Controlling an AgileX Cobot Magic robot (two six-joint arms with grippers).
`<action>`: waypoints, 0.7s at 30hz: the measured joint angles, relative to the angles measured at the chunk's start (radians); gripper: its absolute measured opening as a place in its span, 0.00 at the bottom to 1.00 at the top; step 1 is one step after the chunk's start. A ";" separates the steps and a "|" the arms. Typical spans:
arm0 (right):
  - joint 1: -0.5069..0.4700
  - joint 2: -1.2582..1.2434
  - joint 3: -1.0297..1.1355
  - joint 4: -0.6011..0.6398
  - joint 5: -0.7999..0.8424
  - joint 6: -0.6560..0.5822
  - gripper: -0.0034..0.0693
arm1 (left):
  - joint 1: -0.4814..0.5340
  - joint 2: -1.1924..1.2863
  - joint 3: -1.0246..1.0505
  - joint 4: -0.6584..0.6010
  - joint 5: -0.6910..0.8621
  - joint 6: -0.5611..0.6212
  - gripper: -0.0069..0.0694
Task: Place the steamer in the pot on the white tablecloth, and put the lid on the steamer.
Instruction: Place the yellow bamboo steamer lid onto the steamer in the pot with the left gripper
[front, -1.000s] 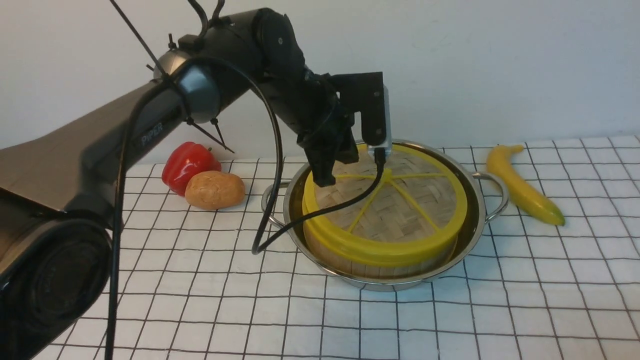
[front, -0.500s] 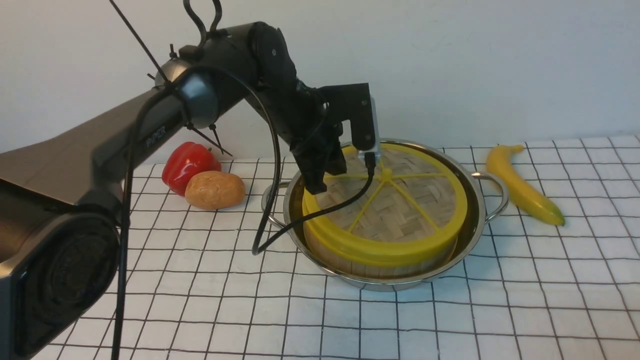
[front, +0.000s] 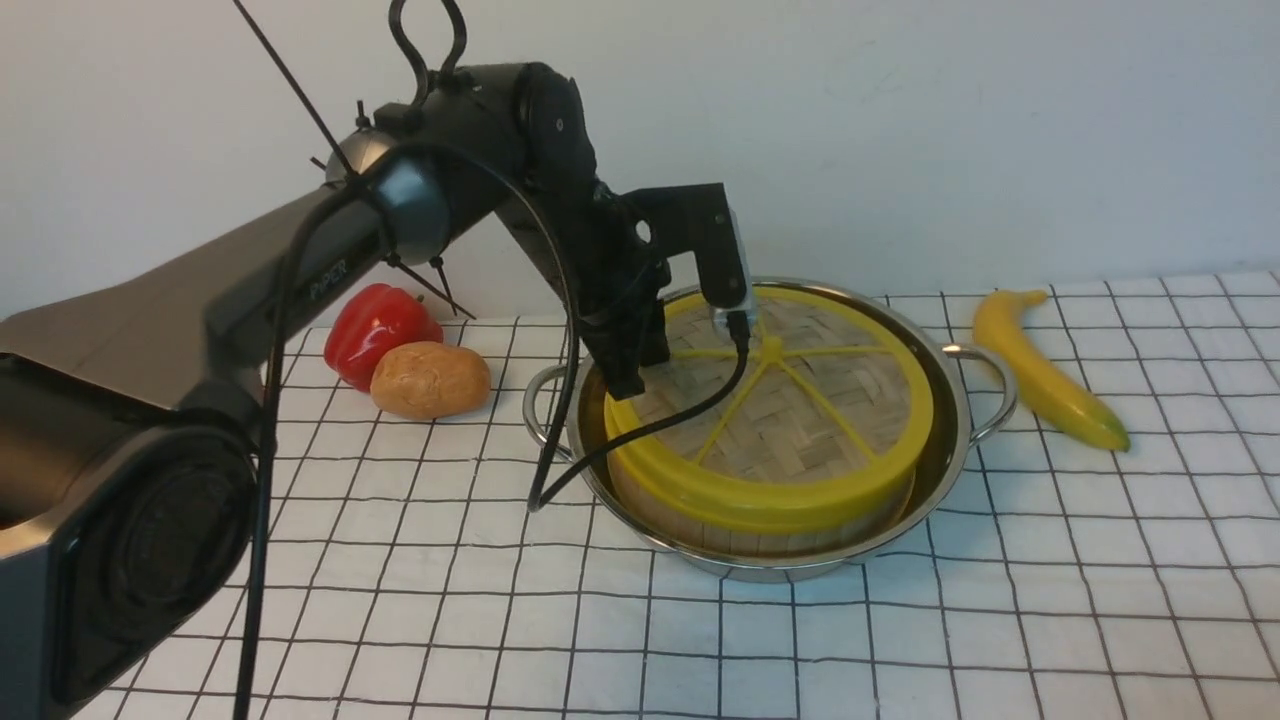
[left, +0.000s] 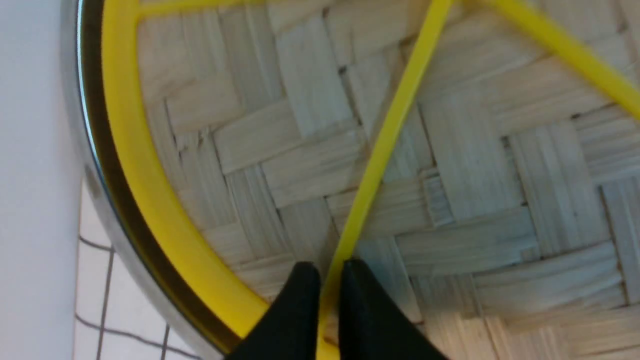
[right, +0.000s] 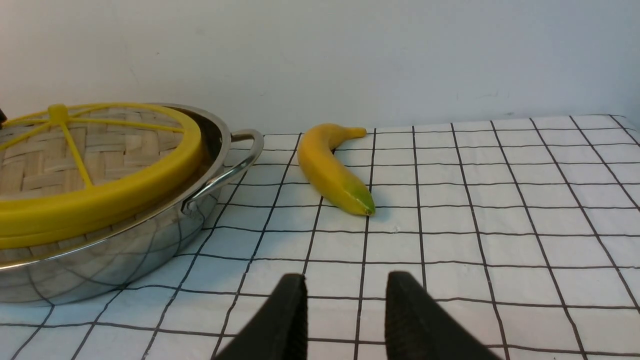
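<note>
While the lid sat atop the steamer, front-view centre, rightward of the nearer left hand, its fingertips stood slightly apart, the right hand's wider.

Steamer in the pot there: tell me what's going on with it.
The robot's left gripper has its fingertips at one yellow spoke of the woven lid. The lid already sits on the steamer, which is inside the steel pot. The right gripper is open and holds nothing. The lid looks to be in place.
</note>
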 joint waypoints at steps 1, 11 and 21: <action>0.000 0.000 0.000 0.000 0.000 0.000 0.38 | 0.000 0.000 0.000 0.006 0.004 -0.007 0.17; 0.000 0.000 0.000 0.000 0.000 0.000 0.38 | 0.000 -0.028 0.004 0.061 0.038 -0.041 0.17; 0.000 0.000 0.000 0.000 0.000 0.000 0.38 | 0.000 -0.036 0.002 0.070 0.021 -0.043 0.17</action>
